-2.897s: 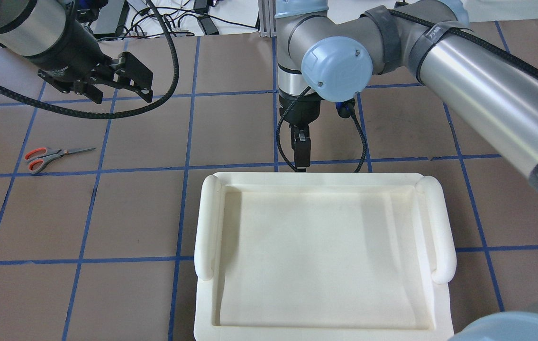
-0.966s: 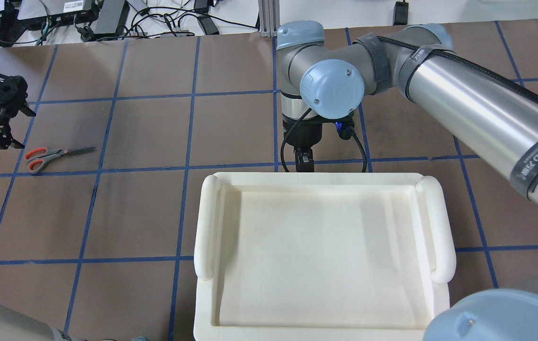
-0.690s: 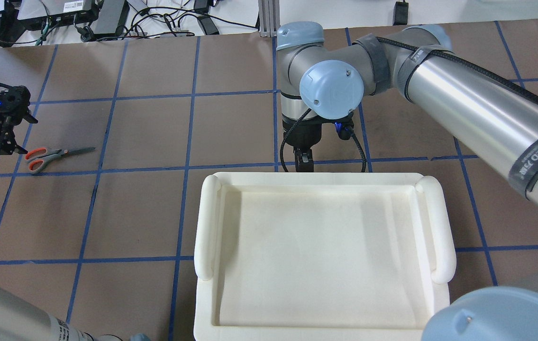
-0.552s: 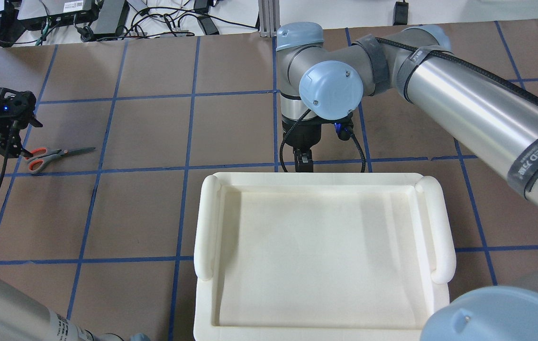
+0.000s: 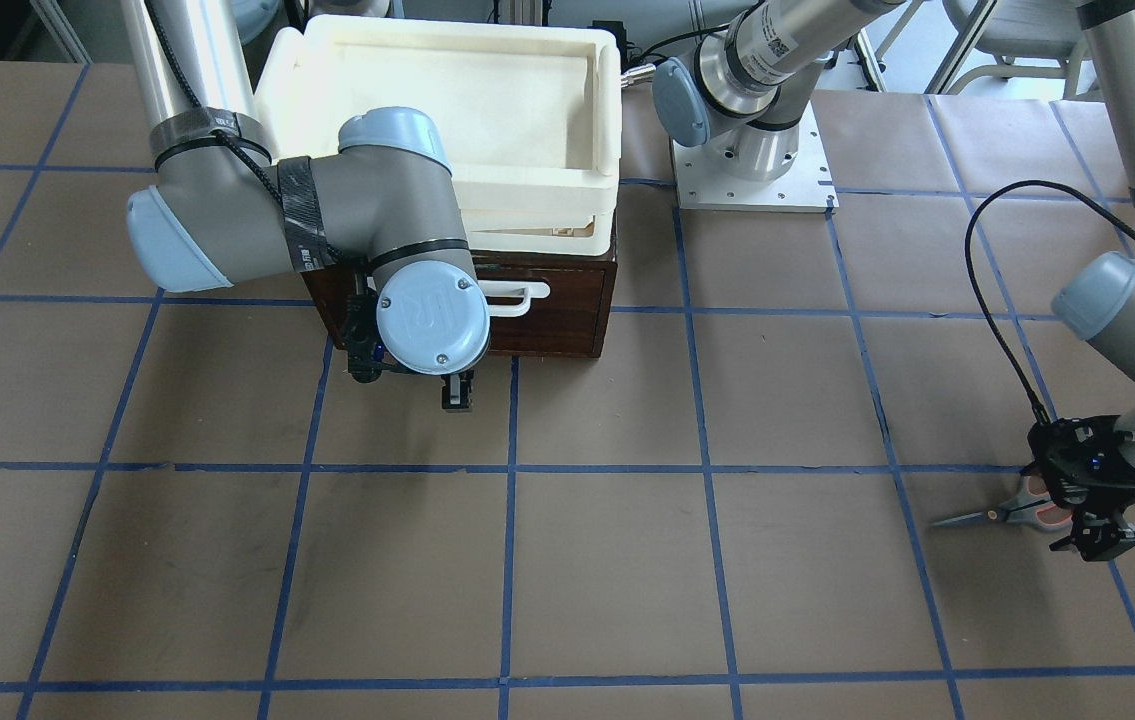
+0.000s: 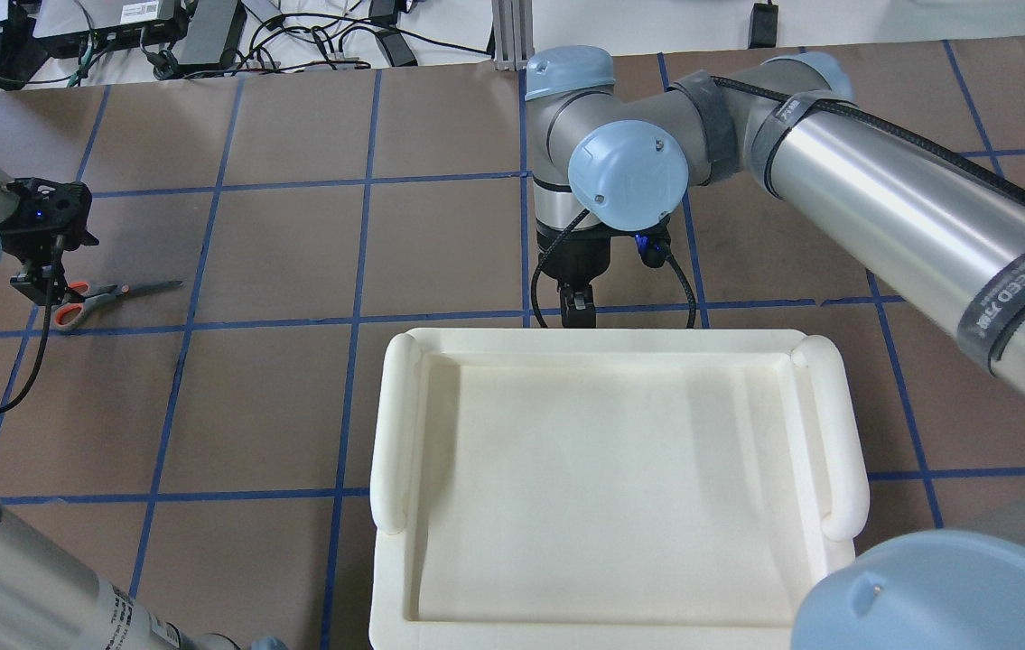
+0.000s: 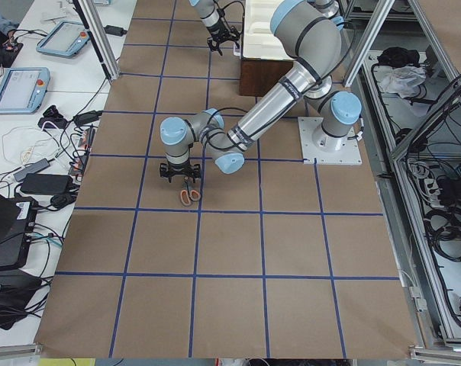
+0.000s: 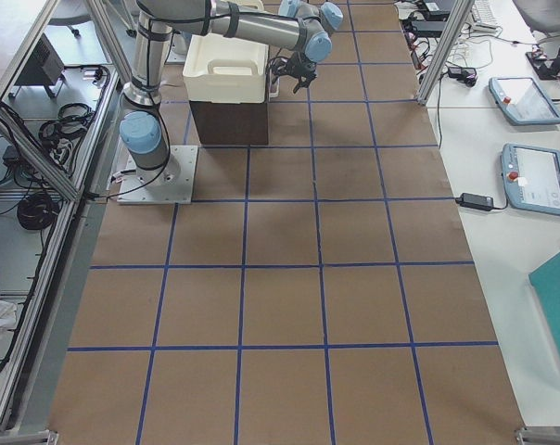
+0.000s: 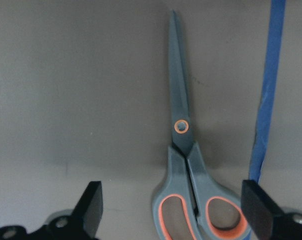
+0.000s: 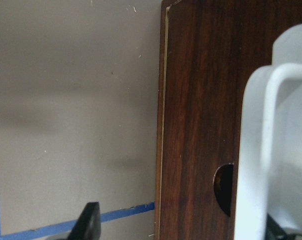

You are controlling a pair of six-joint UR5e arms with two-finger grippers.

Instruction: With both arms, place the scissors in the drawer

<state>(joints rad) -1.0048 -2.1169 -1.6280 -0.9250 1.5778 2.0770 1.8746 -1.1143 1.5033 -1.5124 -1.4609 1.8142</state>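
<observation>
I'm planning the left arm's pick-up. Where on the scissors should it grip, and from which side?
Probably grip the grey handles just behind the orange pivot, coming straight down. The scissors lie flat on the table with blades closed; the slim blades give little to pinch, while the handles are the broadest part. The open left claw straddles them.

The small scissors with grey handles (image 9: 187,170) have matt grey plastic grips, smooth orange-red loop linings and dull, smooth dark metal blades. The dark brown wooden drawer front (image 10: 196,115) shows grain under a semi-gloss finish. Its white bar handle (image 10: 263,150) is smooth plastic. The cream-white plastic tray (image 6: 390,433) is matt. The bench (image 6: 268,406) carries matt brown paper with blue tape lines (image 6: 295,184). The grey-and-silver right arm (image 6: 891,212) has a satin metal tube and smooth light blue plastic joint caps (image 6: 627,176).
</observation>
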